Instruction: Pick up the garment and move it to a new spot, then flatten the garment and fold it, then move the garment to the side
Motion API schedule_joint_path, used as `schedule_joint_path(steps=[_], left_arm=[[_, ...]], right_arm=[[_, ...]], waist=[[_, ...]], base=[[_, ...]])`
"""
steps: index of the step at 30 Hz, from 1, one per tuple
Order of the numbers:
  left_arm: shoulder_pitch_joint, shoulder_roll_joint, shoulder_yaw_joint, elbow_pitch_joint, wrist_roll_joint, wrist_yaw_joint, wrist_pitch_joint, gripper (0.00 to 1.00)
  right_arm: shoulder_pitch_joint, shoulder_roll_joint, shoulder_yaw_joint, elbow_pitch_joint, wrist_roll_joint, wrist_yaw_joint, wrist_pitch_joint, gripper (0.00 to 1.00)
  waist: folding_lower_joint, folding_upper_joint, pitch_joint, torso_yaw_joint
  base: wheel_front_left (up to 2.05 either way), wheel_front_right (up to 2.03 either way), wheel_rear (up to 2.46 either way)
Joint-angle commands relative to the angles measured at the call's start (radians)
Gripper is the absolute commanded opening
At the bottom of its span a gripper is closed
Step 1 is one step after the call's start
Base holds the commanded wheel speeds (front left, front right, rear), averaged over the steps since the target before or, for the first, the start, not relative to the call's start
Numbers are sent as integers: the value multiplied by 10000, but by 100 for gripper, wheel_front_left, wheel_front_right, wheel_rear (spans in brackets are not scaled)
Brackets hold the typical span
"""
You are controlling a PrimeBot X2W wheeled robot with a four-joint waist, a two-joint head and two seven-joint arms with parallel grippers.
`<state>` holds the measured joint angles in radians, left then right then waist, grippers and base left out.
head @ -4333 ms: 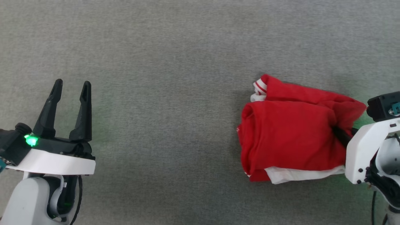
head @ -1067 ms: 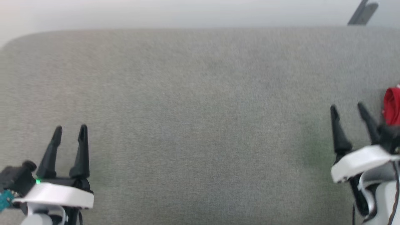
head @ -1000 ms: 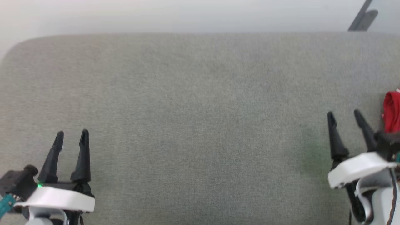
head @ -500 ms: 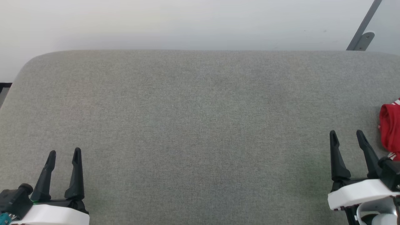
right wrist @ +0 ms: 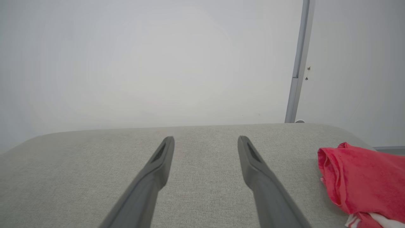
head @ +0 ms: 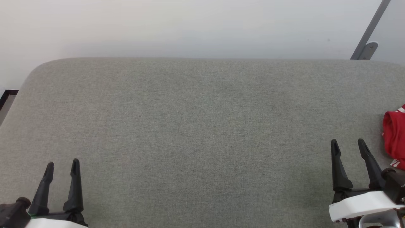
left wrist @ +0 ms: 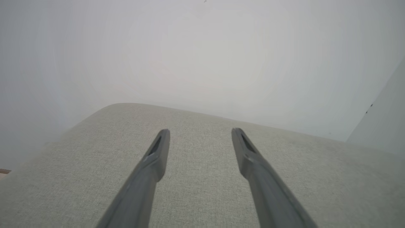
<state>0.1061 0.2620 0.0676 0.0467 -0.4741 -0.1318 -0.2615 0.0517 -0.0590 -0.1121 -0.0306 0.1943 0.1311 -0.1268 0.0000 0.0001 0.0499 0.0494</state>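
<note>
The left claw sits at the lower left of the head view. Its fingers point up the frame and stand spread, gripping nothing. In the left wrist view, the left claw extends over the grey fabric worktop toward its rounded far edge.

The right claw sits at the lower right of the head view. Its fingers lean slightly toward the frame's left and are likewise spread and unloaded. The right wrist view shows the right claw with bare worktop between the fingers.

The garment lies on the worktop at the right edge of the head view. It is cut off by the frame, near the right claw but apart from it. In the right wrist view, the garment occupies the lower right as a red bundle with a rolled fold on its left side. White-and-red striped trim shows at its lower edge.
</note>
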Motion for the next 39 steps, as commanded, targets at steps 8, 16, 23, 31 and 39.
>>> schedule_joint_path(steps=[8, 16, 23, 31, 39], left_arm=[[220, 14, 49, 28, 31, 25, -46, 100], [112, 66, 44, -19, 133, 25, -46, 100], [31, 94, -10, 80, 24, 25, -46, 100], [58, 145, 74, 247, 53, 25, -46, 100], [202, -110, -31, 575, -24, -2, 24, 0]], right_arm=[[149, 80, -24, -168, 102, -10, 53, 100], [108, 91, -7, -201, 141, -10, 84, 100], [46, 91, -18, -181, 179, -10, 30, 100], [7, 89, 0, -37, 334, -10, -114, 100], [132, 119, 62, 348, 327, 0, -97, 0]], waist=[[0, -1, -70, 47], [0, -1, -8, 31], [0, -1, 36, 51], [0, -1, 67, 83], [0, -1, 88, 81]], base=[[0, 0, 0], [0, 0, 0], [0, 0, 0], [0, 0, 0], [0, 0, 0]])
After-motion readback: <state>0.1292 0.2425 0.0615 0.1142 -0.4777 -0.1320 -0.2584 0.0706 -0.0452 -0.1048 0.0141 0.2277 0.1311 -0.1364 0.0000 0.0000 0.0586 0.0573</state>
